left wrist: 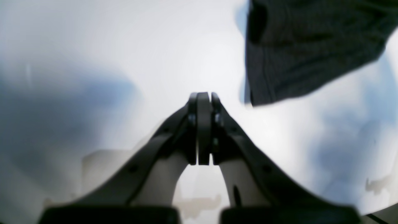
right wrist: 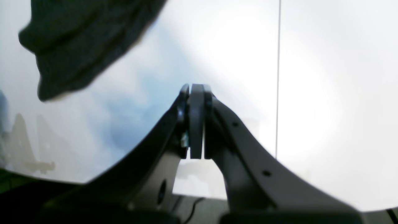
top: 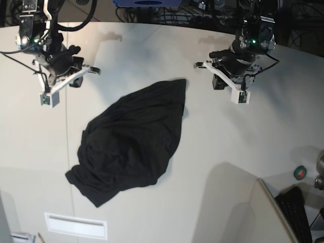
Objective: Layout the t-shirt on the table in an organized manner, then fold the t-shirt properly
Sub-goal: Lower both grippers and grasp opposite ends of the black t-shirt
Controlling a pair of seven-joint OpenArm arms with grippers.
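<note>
The black t-shirt lies crumpled in a heap in the middle of the off-white table; no print shows. Its edge appears at the top right of the left wrist view and at the top left of the right wrist view. My left gripper is shut and empty above bare table, to the right of the shirt's far corner in the base view. My right gripper is shut and empty, to the left of the shirt's far end in the base view. Neither touches the cloth.
A thin dark seam runs across the table to the right of my right gripper. A small white rectangular plate sits at the near edge. A grey panel, a keyboard and a round green object are at the near right.
</note>
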